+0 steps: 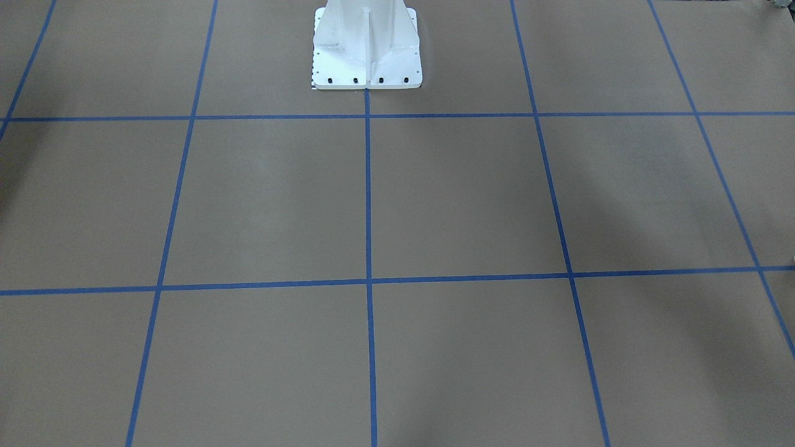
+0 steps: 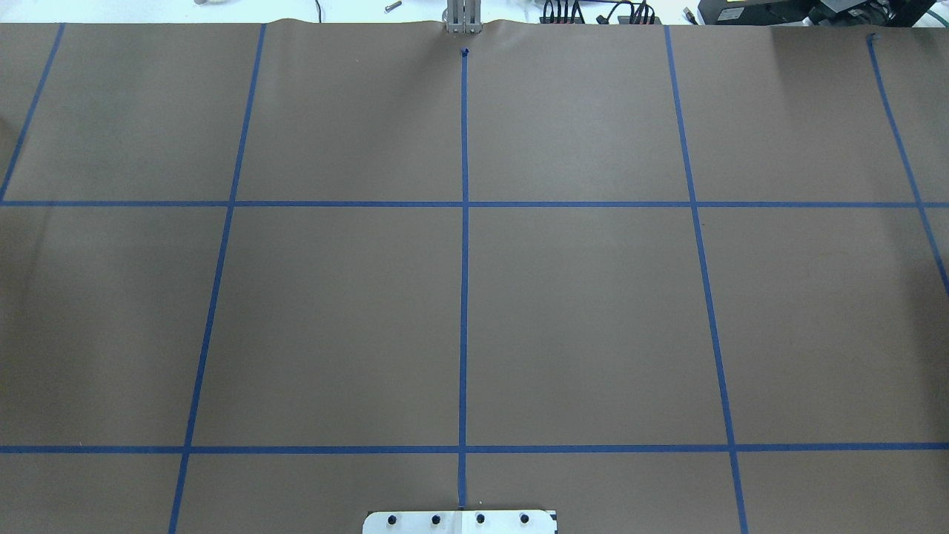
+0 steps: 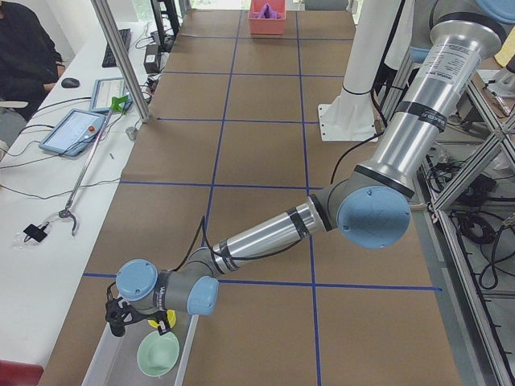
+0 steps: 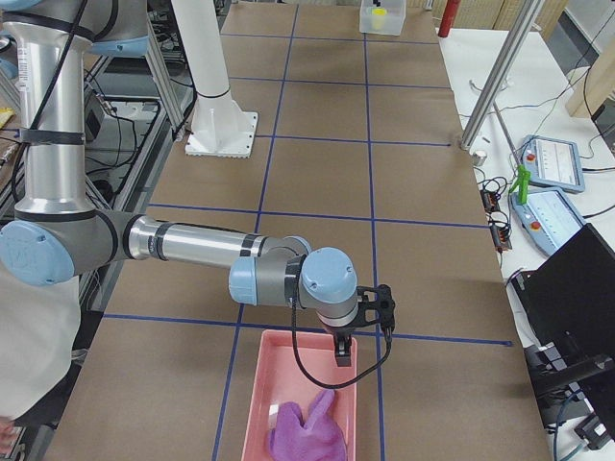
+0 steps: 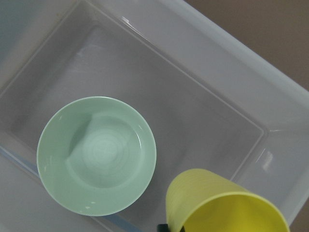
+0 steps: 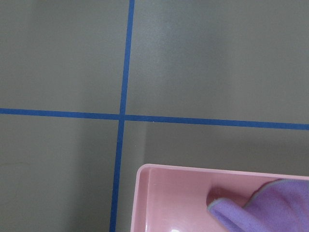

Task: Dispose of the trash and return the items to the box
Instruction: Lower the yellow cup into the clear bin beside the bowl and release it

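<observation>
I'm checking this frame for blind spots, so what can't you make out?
Left gripper: left side view only, by the cup; nearly shut.
Right gripper: right side view only, too small to judge open or shut.
Tray and cloth: cut off by the bottom edge there.
Overhead and front views: no arms in frame.

Left arm (image 3: pixel 257 240) and right arm (image 4: pixel 192 240): silver tubes, pale-blue joint caps, black bands. White pedestal (image 1: pixel 366 43): black screws (image 1: pixel 355 80) along pedestal's foot plate.
</observation>
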{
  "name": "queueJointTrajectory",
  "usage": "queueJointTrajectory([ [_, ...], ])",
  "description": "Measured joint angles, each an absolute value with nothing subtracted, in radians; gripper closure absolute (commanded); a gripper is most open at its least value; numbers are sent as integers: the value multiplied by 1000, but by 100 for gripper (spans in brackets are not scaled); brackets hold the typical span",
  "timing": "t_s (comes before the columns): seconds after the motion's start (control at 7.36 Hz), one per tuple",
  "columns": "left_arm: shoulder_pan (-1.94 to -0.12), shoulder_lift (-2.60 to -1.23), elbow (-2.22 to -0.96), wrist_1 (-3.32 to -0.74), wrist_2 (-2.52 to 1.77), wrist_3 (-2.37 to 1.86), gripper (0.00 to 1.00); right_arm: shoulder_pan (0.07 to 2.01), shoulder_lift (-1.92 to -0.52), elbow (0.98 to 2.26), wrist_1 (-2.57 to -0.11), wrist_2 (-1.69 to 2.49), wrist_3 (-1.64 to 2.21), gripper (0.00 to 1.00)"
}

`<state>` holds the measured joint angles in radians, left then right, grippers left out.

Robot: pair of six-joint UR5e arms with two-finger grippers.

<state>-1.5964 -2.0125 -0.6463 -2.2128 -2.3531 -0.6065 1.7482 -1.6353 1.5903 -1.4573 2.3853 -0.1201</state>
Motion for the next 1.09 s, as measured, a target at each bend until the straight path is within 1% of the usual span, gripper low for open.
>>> queueJointTrajectory([
  [0.27, -1597, -2004, -675, -2264, -2379, -599, 1, 1746, -1638, 1605, -1464, 2385, -100, 0],
  [0.54, -1603, -2001, -799, -2243, -2403, -593, 1, 1739, -1638, 1649, -1532, 2385, -92, 0],
  [0.81, -1608, -1970, -987, -2138, -2371, -521, 1, 1734, -1639, 1687, -1598, 2382, -91, 0],
  [0.95, -1608, -1936, -1120, -2033, -2317, -431, 1, 1734, -1642, 1692, -1610, 2379, -91, 0],
  [1.09, -1608, -1870, -1287, -1905, -2247, -314, 1, 1734, -1650, 1694, -1616, 2376, -91, 0],
])
